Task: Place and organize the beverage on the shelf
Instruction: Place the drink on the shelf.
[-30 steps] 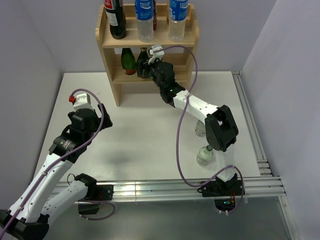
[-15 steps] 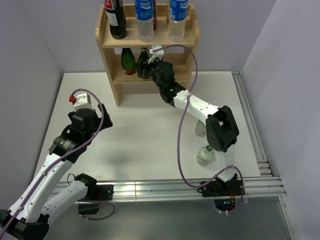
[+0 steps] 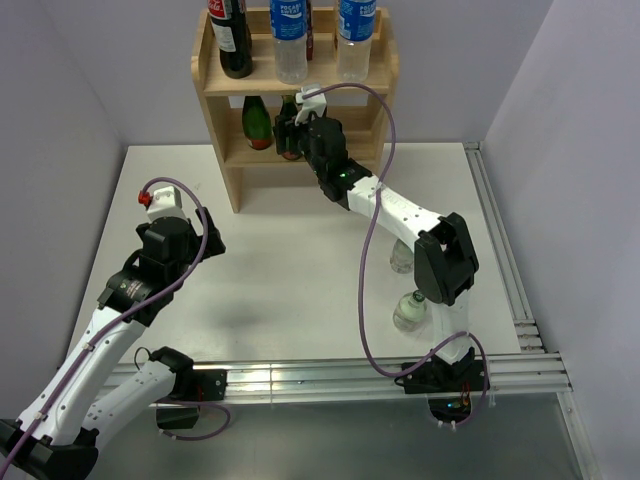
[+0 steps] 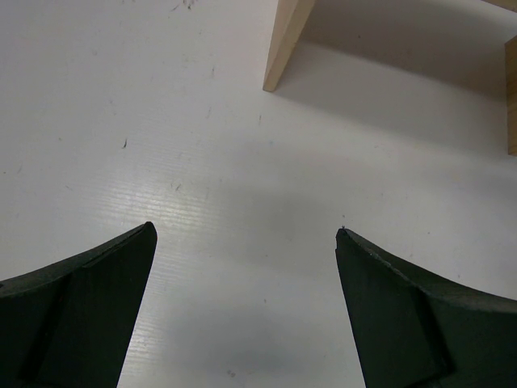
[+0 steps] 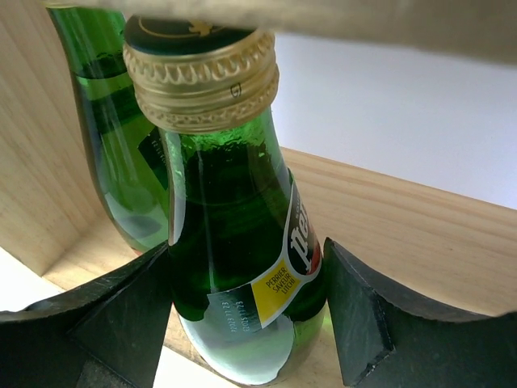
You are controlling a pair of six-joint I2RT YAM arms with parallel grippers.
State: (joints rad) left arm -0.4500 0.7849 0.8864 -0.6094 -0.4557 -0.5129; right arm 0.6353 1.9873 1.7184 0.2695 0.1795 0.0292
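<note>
The right gripper [image 5: 242, 279] has its jaws partly apart, clamped on the body of a green glass bottle [image 5: 230, 202] at the middle tier of the shelf [image 3: 228, 165], beside a second green bottle [image 5: 121, 153]. Whether its base rests on the board is unclear. That arm stretches forward. The left gripper [image 4: 242, 242] gapes wide, holding nothing, above the white table [image 4: 161, 121]. The top-tier bottles [image 3: 290, 50] are cut off.

The left arm folded back, the right arm stretched far forward.
The left hand [image 4: 245, 234] points forward and somewhat down, fingers spread wide, empty; the right hand [image 5: 246, 311], held level, clasps a green bottle [image 5: 222, 210] between its fingers.
</note>
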